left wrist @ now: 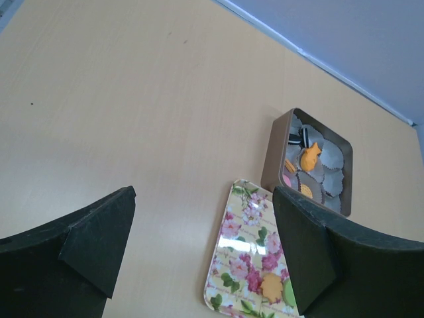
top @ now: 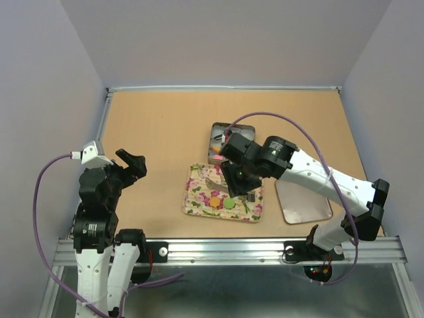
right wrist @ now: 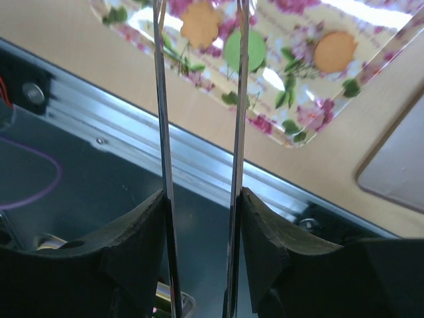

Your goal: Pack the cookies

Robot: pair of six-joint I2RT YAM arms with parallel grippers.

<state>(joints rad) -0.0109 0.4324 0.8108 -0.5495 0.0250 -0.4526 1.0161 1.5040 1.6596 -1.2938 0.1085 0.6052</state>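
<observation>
A floral tray (top: 199, 199) holds an orange flower cookie (top: 215, 199) and a green round cookie (top: 229, 203). The right wrist view shows them as the orange flower (right wrist: 200, 23) and the green one (right wrist: 245, 50), with a round orange cookie (right wrist: 335, 51) beside them. An open tin (top: 216, 127) behind the tray holds paper cups with more cookies (left wrist: 309, 157). My right gripper (top: 240, 177) holds metal tongs (right wrist: 162, 99), whose two blades reach over the tray, spread either side of nothing. My left gripper (top: 132, 164) is open and empty, left of the tray.
The tin's lid (top: 303, 199) lies right of the tray, under my right arm. The table's metal front rail (top: 225, 250) runs just below the tray. Walls close in the table on three sides.
</observation>
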